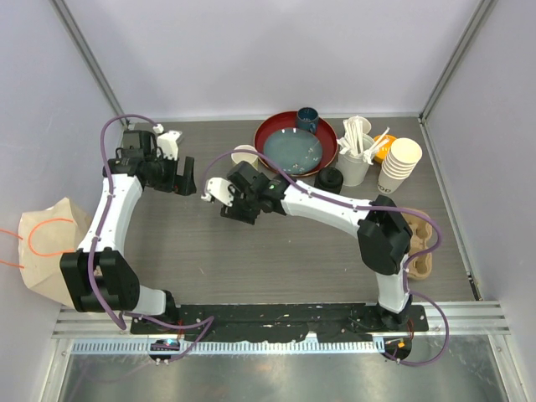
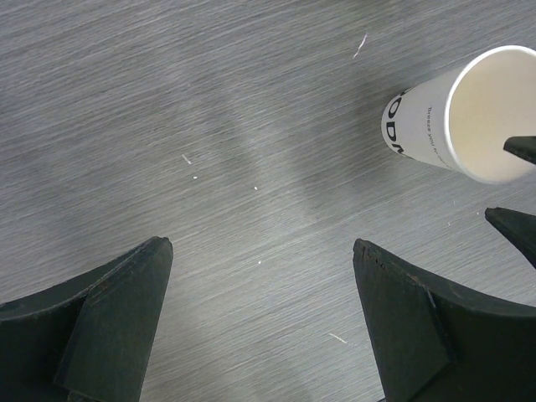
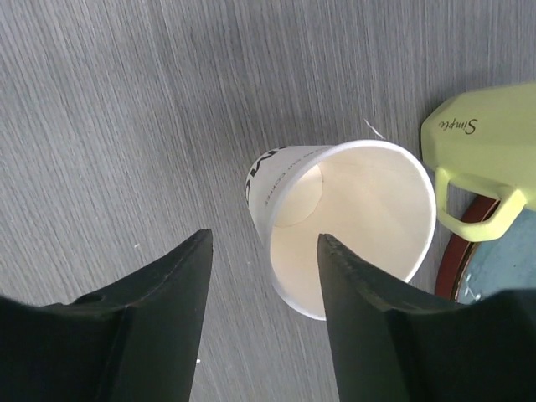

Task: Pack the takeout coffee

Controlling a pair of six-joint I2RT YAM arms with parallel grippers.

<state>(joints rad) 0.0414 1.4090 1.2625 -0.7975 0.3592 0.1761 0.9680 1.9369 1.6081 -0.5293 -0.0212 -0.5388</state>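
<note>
One cream-white paper cup [image 3: 352,226] stands upright on the table with no lid and its inside empty. It also shows in the left wrist view [image 2: 456,117], but in the top view [image 1: 244,154] it is hidden by my right arm. My right gripper [image 3: 264,243] [image 1: 241,173] is open just above the cup's near rim, with one finger over its mouth and the other outside its wall. My left gripper [image 2: 261,251] [image 1: 186,182] is open and empty over bare table to the left of the cup. A stack of the same cups [image 1: 400,163] and black lids [image 1: 329,178] stand at the back right.
A pale yellow mug [image 3: 481,159] stands right beside the cup. Behind are a red plate [image 1: 270,130] with a blue bowl, a dark blue cup [image 1: 307,120] and a white cup of utensils [image 1: 356,163]. A cardboard cup carrier [image 1: 423,243] lies right, a paper bag [image 1: 50,243] left.
</note>
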